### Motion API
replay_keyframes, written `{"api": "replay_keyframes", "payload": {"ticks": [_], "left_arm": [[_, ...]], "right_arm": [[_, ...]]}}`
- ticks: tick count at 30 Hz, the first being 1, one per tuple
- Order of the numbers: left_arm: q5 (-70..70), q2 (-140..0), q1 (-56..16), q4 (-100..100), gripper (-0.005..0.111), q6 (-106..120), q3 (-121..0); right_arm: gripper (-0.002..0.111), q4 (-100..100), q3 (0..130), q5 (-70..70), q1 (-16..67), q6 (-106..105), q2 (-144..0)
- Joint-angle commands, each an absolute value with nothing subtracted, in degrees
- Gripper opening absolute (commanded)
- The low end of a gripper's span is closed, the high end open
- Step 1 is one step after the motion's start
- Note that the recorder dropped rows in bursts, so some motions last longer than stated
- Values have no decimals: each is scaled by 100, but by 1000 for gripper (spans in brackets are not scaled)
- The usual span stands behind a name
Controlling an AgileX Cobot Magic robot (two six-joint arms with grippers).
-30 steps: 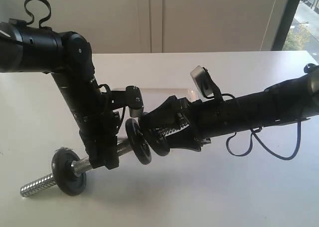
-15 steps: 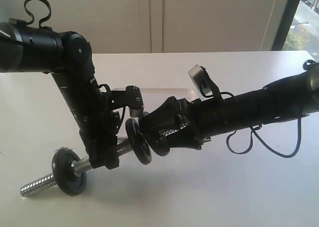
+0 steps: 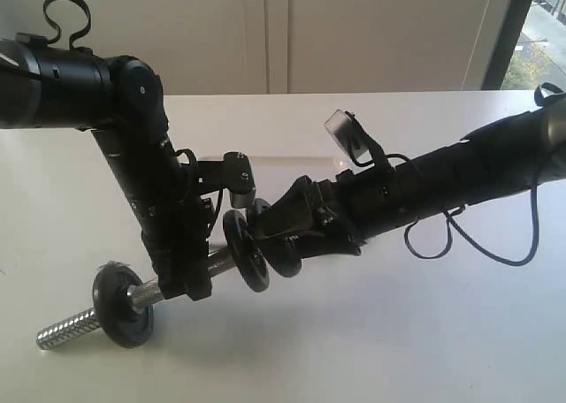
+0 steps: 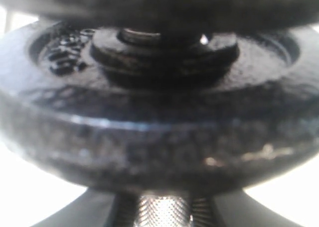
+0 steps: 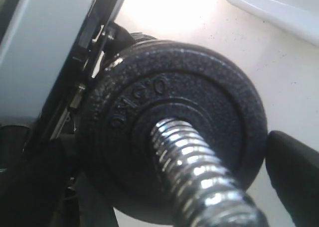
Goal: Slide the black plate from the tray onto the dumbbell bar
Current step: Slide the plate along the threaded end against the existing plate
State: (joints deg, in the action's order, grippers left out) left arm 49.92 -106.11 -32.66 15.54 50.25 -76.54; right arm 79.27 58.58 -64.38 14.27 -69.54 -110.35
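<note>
Riding on the threaded right end of the dumbbell bar (image 3: pixel 66 328), the black plate (image 5: pixel 209 112) is off the tray (image 5: pixel 284 10), which lies on the table behind it. The right gripper (image 3: pixel 276 244) straddles the plate's rim, a finger on either side. Pinching or just slack? Can't tell from here. The key line is the bar's long axis, which climbs from near left up towards the right. So the plate has to travel leftward down the thread, away from the right arm, towards a second plate (image 3: pixel 245 251) just beside it. The left gripper (image 3: pixel 193 279) is clamped on the bar's middle, holding it tilted. A third plate (image 3: pixel 119 304) sits near the left end.
</note>
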Motion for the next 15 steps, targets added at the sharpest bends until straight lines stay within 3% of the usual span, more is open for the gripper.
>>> {"api": "replay_keyframes", "payload": {"ticks": [1,15], "left_arm": [[5121,-10329,-3264,2055,0,4990,-7774],[5121,-10329,-3264,2055,0,4990,-7774]], "right_arm": [[105,8017,6008,-6996,1424,-7002,-10950],[105,7895,6008,-6996,1178,-7043,-10927]]}}
